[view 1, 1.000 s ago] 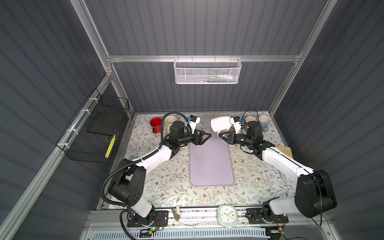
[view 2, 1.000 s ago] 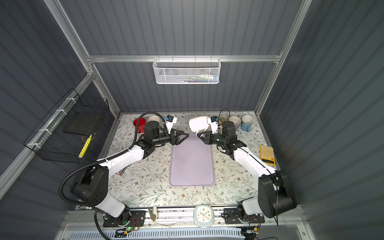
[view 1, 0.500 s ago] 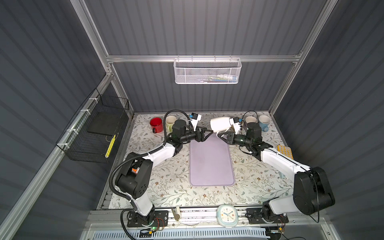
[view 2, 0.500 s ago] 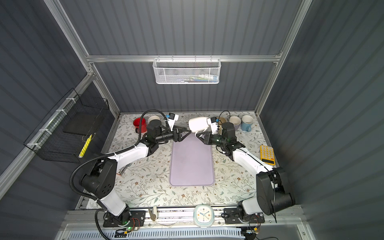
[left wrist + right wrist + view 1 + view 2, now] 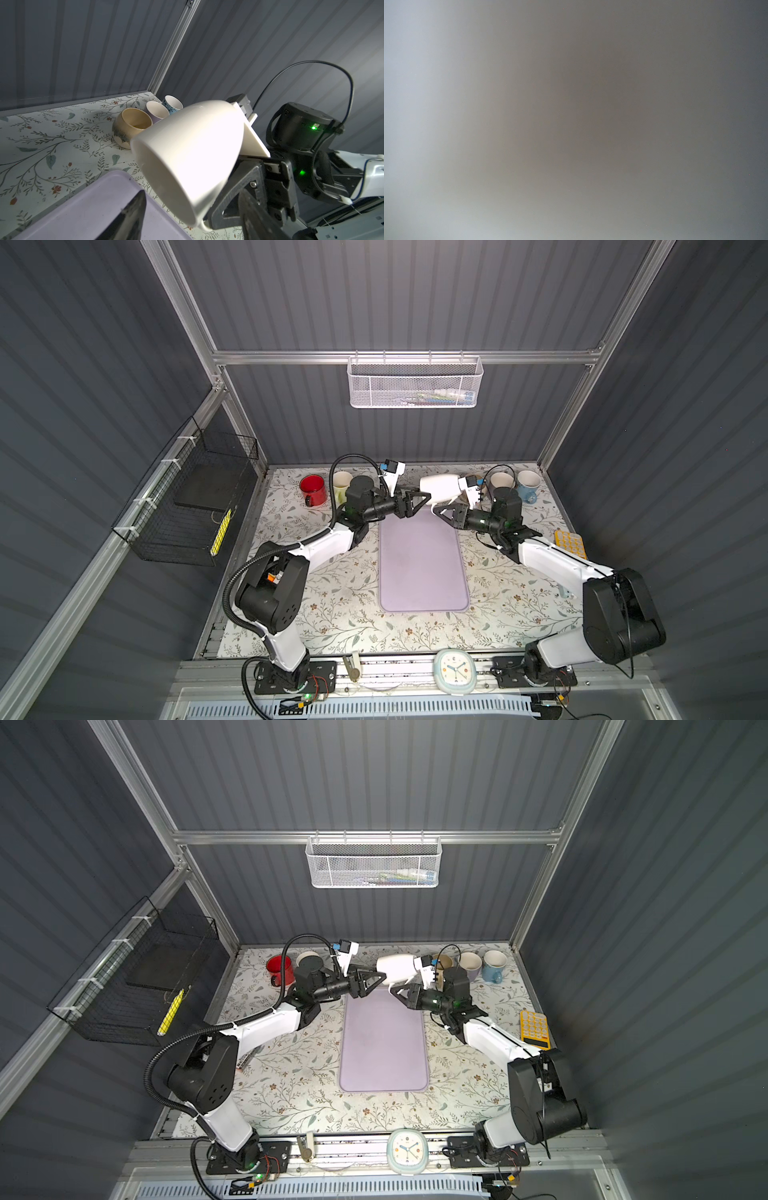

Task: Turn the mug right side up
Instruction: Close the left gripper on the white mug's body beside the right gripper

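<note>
White mug [image 5: 438, 488] in air over far end of purple mat [image 5: 422, 572], lying sideways, long axis and mouth toward left gripper [image 5: 420, 498]. Left jaws apart, just beside rim. Right gripper [image 5: 441, 509] clamped on mug handle.

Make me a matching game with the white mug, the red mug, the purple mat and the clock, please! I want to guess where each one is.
Things:
1. white mug
2. red mug
3. purple mat
4. clock

Places:
A. lying flat in the middle of the table
B. on the front rail, nearest the arm bases
C. up in the air, tipped on its side
D. standing upright at the far left of the table

Right pairs: 1-C, 2-D, 3-A, 4-B
</note>
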